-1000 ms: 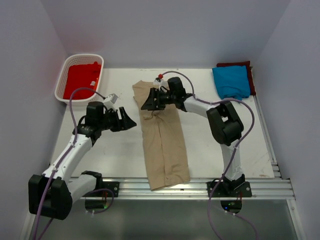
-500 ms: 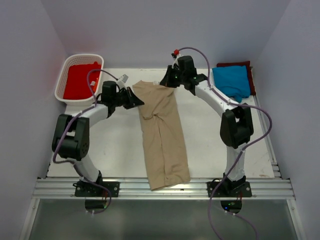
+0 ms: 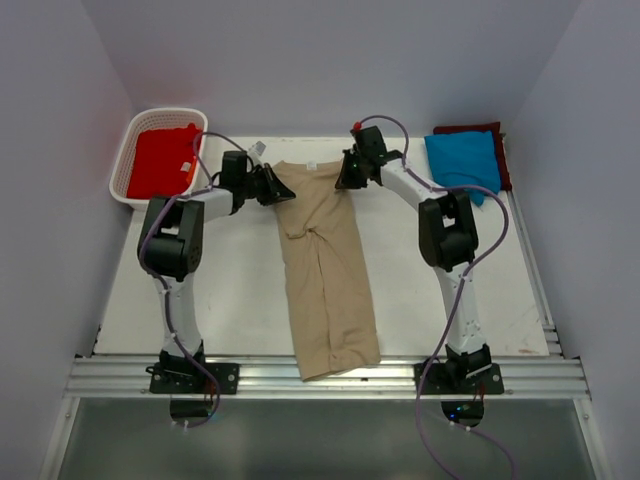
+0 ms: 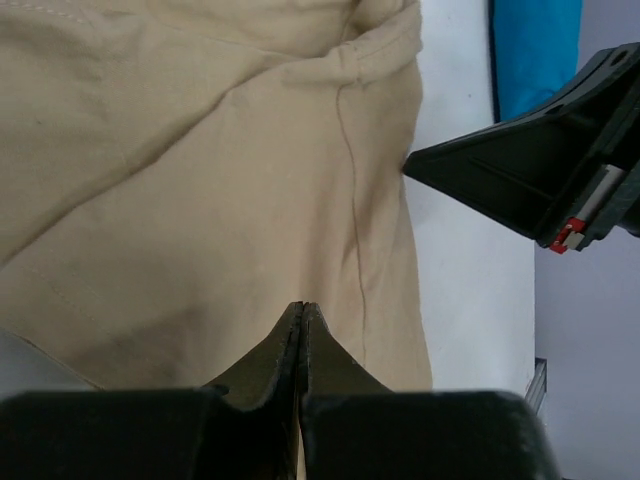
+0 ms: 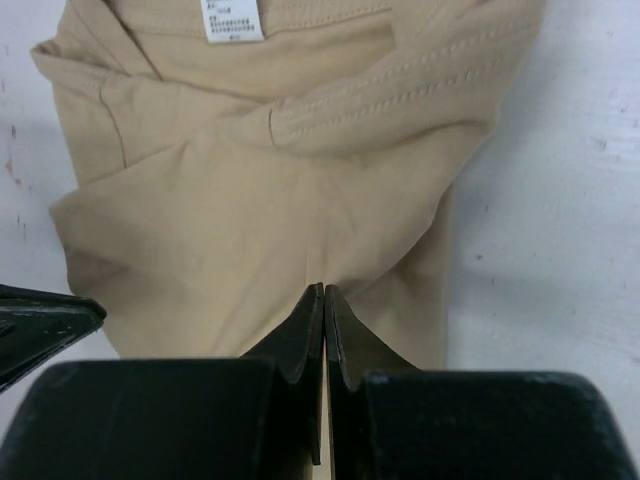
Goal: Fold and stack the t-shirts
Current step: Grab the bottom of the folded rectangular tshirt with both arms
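We see the tan t-shirt point(image 3: 325, 270) lying as a long strip down the middle of the table point(image 3: 220, 290). Its far end is about as wide as a second ago. The left gripper point(image 3: 281, 190), then well off the cloth, now sits at the far left corner. The right gripper point(image 3: 344, 177) has moved out to the far right corner. In both wrist views the jaws are pressed together with nothing between them. We judge neither corner held.

The maroon t-shirt point(image 3: 470, 128) is mostly covered by the blue t-shirt point(image 3: 462, 163), and the red t-shirt point(image 3: 160, 162) lies bunched in the basket point(image 3: 120, 165).
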Robot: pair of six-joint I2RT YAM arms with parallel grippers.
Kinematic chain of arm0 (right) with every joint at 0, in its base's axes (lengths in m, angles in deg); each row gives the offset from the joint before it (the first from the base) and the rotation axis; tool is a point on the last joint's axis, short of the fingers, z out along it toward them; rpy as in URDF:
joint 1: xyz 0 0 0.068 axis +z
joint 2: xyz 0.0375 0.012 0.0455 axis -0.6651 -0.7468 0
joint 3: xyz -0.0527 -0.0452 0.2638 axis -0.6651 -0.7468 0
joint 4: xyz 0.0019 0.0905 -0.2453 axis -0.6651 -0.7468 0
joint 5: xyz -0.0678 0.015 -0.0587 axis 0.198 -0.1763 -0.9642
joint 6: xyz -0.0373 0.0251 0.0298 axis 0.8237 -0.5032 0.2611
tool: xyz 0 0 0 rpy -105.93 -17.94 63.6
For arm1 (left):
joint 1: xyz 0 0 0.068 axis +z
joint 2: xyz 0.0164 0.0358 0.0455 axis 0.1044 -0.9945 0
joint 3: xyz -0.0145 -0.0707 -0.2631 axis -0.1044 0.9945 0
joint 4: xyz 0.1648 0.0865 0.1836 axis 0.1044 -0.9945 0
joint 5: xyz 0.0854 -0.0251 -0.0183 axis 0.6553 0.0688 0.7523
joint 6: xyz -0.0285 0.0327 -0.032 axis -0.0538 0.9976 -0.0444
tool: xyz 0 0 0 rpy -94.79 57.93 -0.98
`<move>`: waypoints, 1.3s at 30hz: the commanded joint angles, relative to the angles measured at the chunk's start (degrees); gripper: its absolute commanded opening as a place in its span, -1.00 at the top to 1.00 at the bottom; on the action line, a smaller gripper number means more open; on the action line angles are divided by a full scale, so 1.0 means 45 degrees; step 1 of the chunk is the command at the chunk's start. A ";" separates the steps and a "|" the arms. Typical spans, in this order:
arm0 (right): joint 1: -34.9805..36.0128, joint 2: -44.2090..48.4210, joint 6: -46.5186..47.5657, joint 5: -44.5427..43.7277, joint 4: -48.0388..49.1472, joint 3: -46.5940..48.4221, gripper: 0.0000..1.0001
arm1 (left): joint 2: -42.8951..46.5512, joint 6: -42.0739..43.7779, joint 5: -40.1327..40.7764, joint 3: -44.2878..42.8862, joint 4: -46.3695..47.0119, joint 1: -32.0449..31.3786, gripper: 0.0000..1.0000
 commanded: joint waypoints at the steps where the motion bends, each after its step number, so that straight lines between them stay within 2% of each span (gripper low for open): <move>1: -0.0118 -0.0670 -0.0099 -0.0054 -0.0196 0.1227 1.00 | -0.0853 0.0043 0.0662 -0.0996 -0.0447 0.0103 1.00; 9: -0.0333 -0.3189 -0.0449 -0.0015 -0.1485 0.4022 1.00 | -0.3216 -0.0034 0.1054 -0.3769 -0.2947 0.0142 1.00; 13: -0.0411 -0.4321 -0.0782 0.0005 -0.1739 0.5487 1.00 | -0.4563 -0.0405 0.0566 -0.5408 -0.3455 0.0376 1.00; 14: -0.0508 -0.4440 -0.0937 -0.0014 -0.1642 0.5644 1.00 | -0.5262 -0.0406 0.0488 -0.6476 -0.3747 0.0415 1.00; 16: -0.0586 -0.4539 -0.1406 -0.0131 -0.1234 0.5588 1.00 | -0.5911 -0.0678 -0.0038 -0.7322 -0.3615 0.0551 1.00; 18: -0.0742 -0.4209 -0.2144 0.0490 0.0713 0.4868 1.00 | -0.6654 -0.1106 -0.0874 -0.8320 -0.2509 0.0708 1.00; 19: -0.0840 -0.3917 -0.2556 0.0861 0.1998 0.3317 0.96 | -0.6791 -0.1728 -0.1189 -0.8554 -0.1650 0.0863 1.00; 20: -0.0957 -0.3121 -0.3024 0.1077 0.4756 0.2373 0.91 | -0.6909 -0.2005 -0.1424 -0.8692 -0.1003 0.0962 1.00; 22: -0.0997 -0.2375 -0.3886 0.0613 0.7079 0.0364 0.91 | -0.6949 -0.2493 -0.1680 -0.9256 0.0211 0.1195 1.00; 23: -0.0978 -0.1984 -0.3907 0.0514 0.8191 0.0217 0.92 | -0.6891 -0.2689 -0.1797 -0.9453 0.0620 0.1274 1.00; 27: -0.1036 -0.1126 -0.4063 0.0844 0.9858 0.0528 0.87 | -0.6132 -0.3373 -0.2226 -1.0334 0.2065 0.1568 1.00; 31: -0.1075 0.0750 -0.4025 0.0825 1.1812 -0.1323 0.81 | -0.3596 -0.3007 -0.2325 -0.8798 0.3181 0.1724 1.00; 32: -0.1094 0.1257 -0.3870 0.0864 1.2376 -0.1772 0.78 | -0.2333 -0.2830 -0.2267 -0.8424 0.3280 0.1724 0.99; 33: -0.1095 0.2267 -0.3772 0.0903 1.2672 -0.2956 0.77 | -0.1663 -0.2576 -0.2247 -0.7956 0.3378 0.1744 0.94; 34: -0.1114 0.2973 -0.3693 0.0961 1.2965 -0.3683 0.73 | -0.0921 -0.2555 -0.2266 -0.6579 0.3611 0.1744 0.90; 35: -0.1076 0.3618 -0.3538 0.1097 1.3200 -0.4367 0.53 | 0.0633 -0.2554 -0.2267 -0.5695 0.3806 0.1744 0.89; 36: -0.1036 0.5133 -0.3266 0.1157 1.3067 -0.5863 0.38 | 0.1480 -0.2438 -0.2131 -0.3752 0.3905 0.1705 0.86; 37: -0.0978 0.5902 -0.3070 0.1177 1.2718 -0.6613 0.23 | 0.2320 -0.2321 -0.2014 -0.2727 0.3751 0.1685 0.76; 38: -0.0919 0.6683 -0.2739 0.1177 1.1883 -0.7394 0.07 | 0.4068 -0.2243 -0.1955 -0.1596 0.3421 0.1685 0.61; 39: -0.0842 0.7581 -0.2059 0.1099 1.1178 -0.8736 -0.28 | 0.4937 -0.2087 -0.1625 -0.0482 0.3108 0.1685 0.42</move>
